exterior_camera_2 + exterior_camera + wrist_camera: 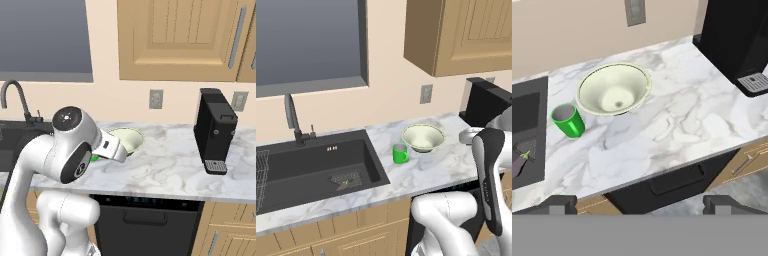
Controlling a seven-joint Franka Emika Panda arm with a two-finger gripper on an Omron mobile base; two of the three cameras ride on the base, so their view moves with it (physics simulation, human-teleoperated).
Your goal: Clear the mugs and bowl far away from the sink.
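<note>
Marble counter (pixel 426 172) beside your sink (pixel 316 167) holds the green mug (pixel 568 120) near the sink-side edge, the bowl (pixel 614 90) just beyond, both unmoved; gripper (pixel 640 204) fingers apart, empty

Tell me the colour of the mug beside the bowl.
Bright green mug, clearest in the hand view.

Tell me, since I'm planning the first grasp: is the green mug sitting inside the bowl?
No, the green mug stands upright on the counter beside the bowl, between it and the sink.
</note>
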